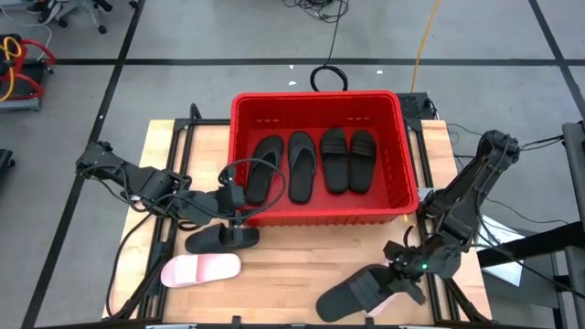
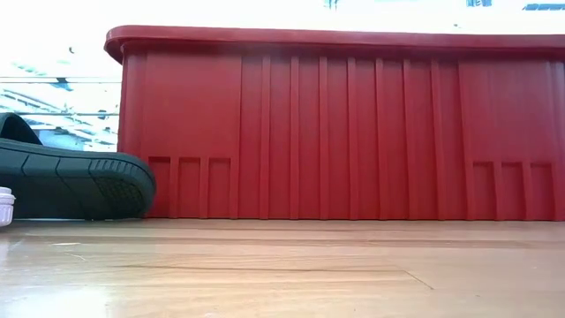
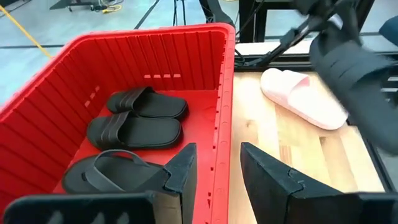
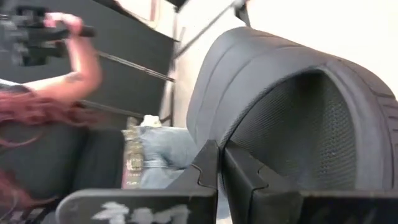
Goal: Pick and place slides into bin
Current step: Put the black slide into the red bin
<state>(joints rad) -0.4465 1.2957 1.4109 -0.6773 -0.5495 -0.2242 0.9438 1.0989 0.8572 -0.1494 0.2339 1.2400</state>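
Slides: black foam slip-on sandal, surface six o'clock, pinched by closed right pincer; left pincer open over red lattice plastic bin rim; light, flexible; grip edge.

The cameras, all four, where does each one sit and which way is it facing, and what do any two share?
High view: overhead, facing down at a slant on the red bin, both arms and the left hand visible.
Low view: at tabletop height, facing the bin's wall; no arm shows.
Left wrist view: on the left arm, over the bin rim, past its open fingers.
Right wrist view: on the right arm, its shut right hand gripping a black slide, a person beyond.
High and left wrist views share the two black slides in the bin.
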